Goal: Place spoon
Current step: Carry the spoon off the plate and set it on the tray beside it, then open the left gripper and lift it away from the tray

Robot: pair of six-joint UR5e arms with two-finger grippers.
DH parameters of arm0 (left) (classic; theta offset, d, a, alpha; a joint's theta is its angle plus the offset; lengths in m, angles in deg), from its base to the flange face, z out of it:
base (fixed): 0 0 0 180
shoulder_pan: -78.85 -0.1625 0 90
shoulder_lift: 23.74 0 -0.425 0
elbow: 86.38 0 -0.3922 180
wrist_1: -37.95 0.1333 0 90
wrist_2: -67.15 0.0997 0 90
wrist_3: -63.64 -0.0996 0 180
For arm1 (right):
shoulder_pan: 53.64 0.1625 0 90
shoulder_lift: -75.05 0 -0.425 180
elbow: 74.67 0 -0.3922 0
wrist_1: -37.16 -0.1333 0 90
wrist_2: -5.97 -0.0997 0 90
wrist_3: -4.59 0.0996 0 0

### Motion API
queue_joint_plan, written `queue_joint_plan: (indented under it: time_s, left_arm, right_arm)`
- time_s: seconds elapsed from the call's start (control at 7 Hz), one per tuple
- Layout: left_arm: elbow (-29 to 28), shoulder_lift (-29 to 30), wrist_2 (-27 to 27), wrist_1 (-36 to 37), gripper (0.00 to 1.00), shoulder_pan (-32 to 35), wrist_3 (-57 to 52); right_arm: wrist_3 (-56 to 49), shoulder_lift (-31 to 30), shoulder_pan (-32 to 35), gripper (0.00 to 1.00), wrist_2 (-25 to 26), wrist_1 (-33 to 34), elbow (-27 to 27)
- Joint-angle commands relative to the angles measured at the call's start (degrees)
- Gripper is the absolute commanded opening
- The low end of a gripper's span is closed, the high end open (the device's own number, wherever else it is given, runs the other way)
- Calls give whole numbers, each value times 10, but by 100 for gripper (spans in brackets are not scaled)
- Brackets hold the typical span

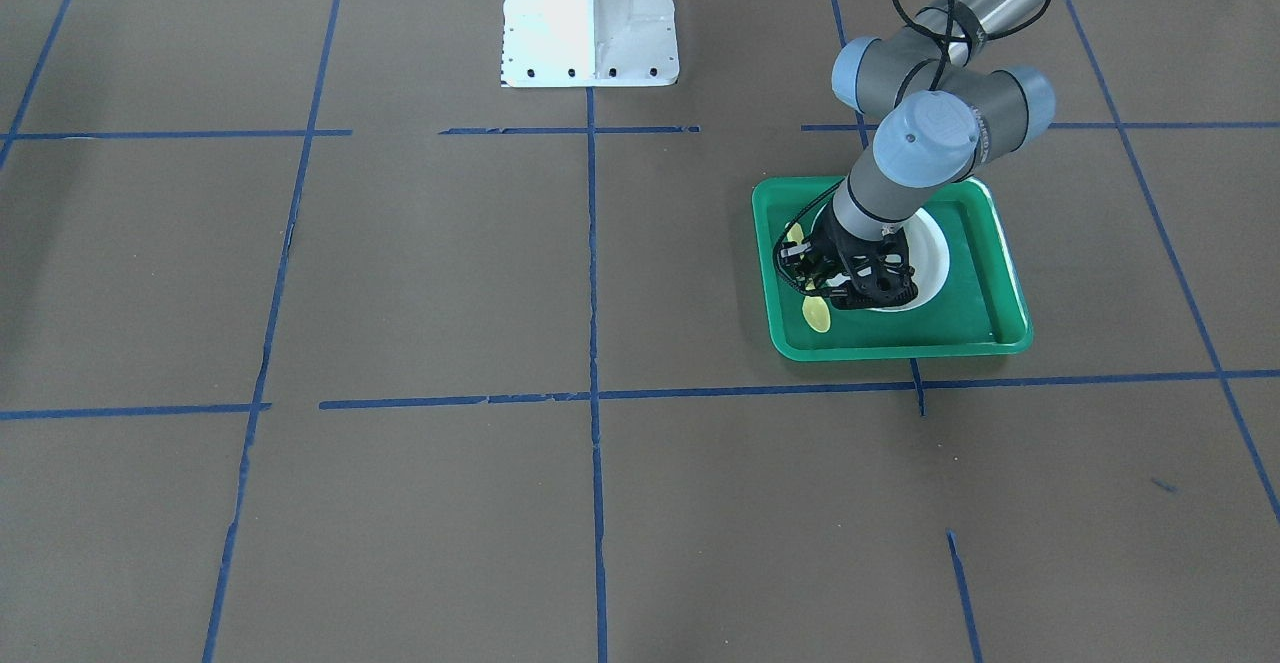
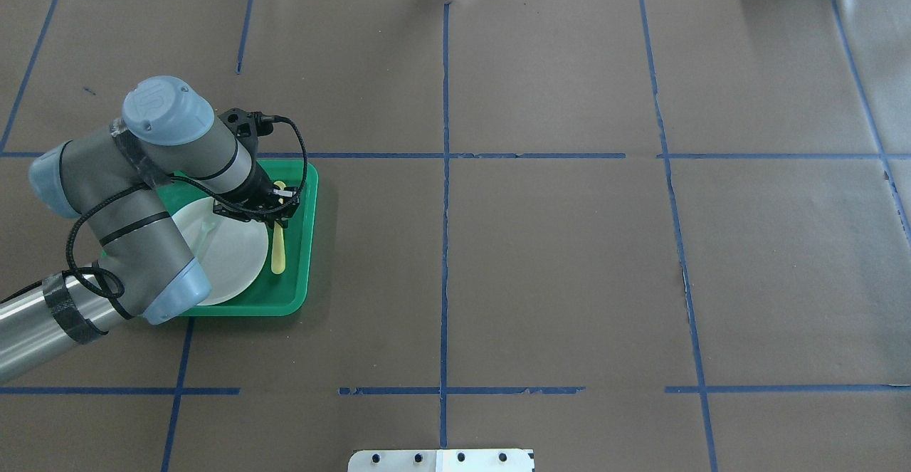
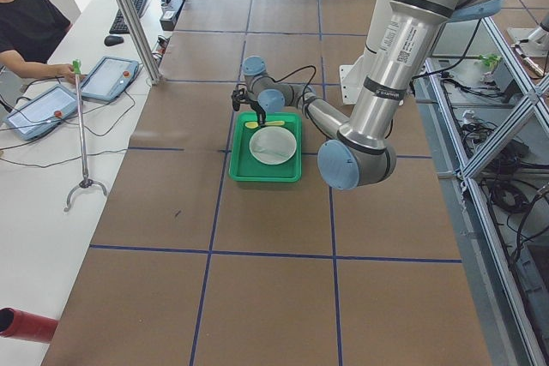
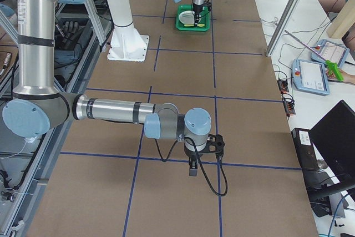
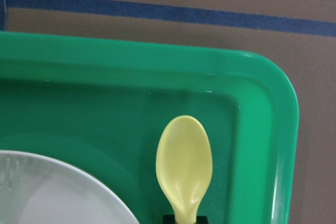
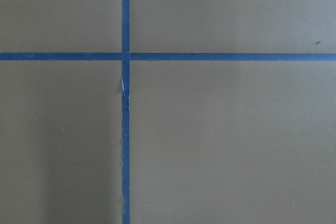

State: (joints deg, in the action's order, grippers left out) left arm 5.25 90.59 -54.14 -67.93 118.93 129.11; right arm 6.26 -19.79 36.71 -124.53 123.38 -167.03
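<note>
The yellow spoon (image 2: 277, 251) lies in the green tray (image 2: 304, 244), along its right side beside the white plate (image 2: 231, 258). Its bowl (image 5: 185, 163) points to the tray's far corner. My left gripper (image 2: 276, 210) stands low over the spoon's neck. In the left wrist view a narrow black tip shows at the handle at the bottom edge, and the gripper is opening to let go of the spoon. In the front-facing view the spoon's bowl (image 1: 817, 314) shows below the gripper (image 1: 815, 278). My right gripper (image 4: 193, 170) shows only in the exterior right view, so I cannot tell its state.
A pale grey-green fork (image 2: 206, 233) lies on the plate. The tray's raised rim (image 5: 262, 103) runs close to the spoon's bowl. Brown paper with blue tape lines (image 6: 125, 103) covers the table. The robot's white base (image 1: 590, 18) stands at the back.
</note>
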Motion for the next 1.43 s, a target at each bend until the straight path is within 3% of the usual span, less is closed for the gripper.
queue_joint_plan:
  time_s: [0.0,0.14,0.43,0.57,0.86,1.29]
  left_arm:
    - [1,0,0,0,50,0,3]
    - [9,-1,-1,0,50,7,6]
    - [51,-1,-10,3,50,91,17]
    - [53,-8,-58,0,50,133,1]
    - [55,-84,-120,6,50,246,-183]
    - [39,-209,-114,10,55,377,-492]
  right_arm:
    - [0,0,0,100,0,0,0]
    - [0,0,0,100,0,0,0]
    - [0,0,0,100,0,0,0]
    - [0,-1,0,100,0,0,0]
    - [0,0,0,100,0,0,0]
    - [0,0,0,100,1,0,0]
